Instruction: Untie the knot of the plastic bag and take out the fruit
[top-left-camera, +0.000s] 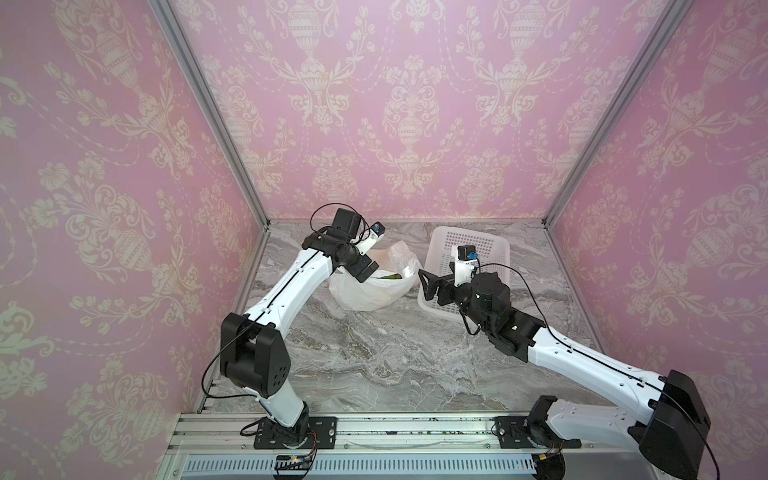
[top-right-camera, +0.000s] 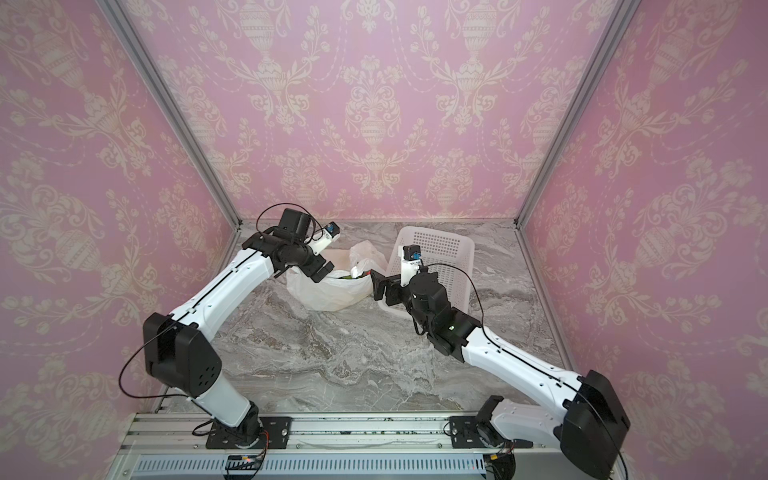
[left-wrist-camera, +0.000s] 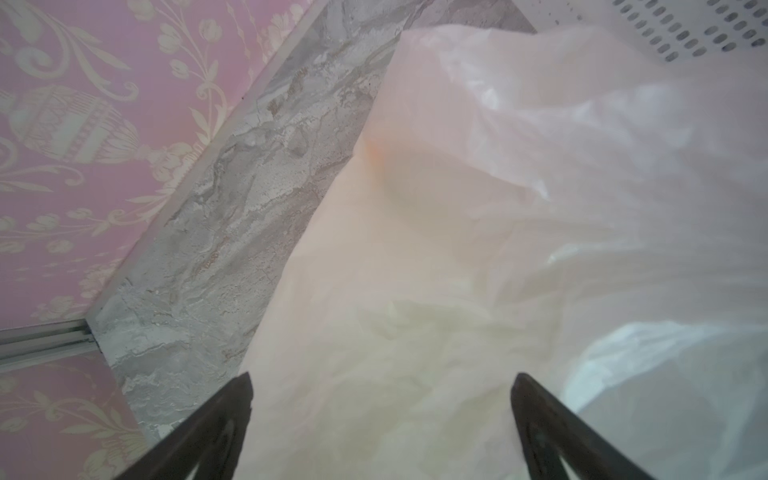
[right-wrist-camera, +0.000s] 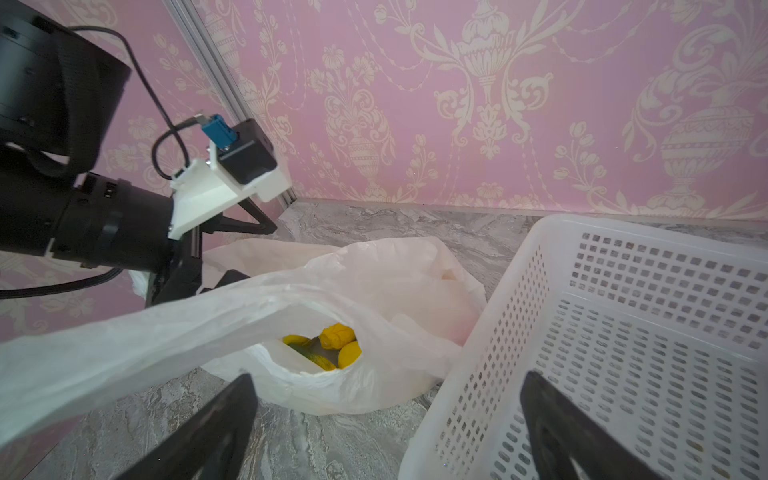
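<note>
The near half of the marble tabletop (top-left-camera: 395, 365) lies bare between the two arms and gives wide passage. At the far middle the plastic bag (top-left-camera: 370, 293) lies against the white perforated basket (top-left-camera: 482, 245), with no gap between them. The bag's mouth gapes toward the right gripper (right-wrist-camera: 388, 376), whose jaws are spread wide. Fruit (right-wrist-camera: 338, 345) shows inside, but a stretched handle loop (right-wrist-camera: 137, 345) crosses over the mouth. The left gripper (top-left-camera: 369, 269), jaws also spread, blocks the bag's left edge.
</note>
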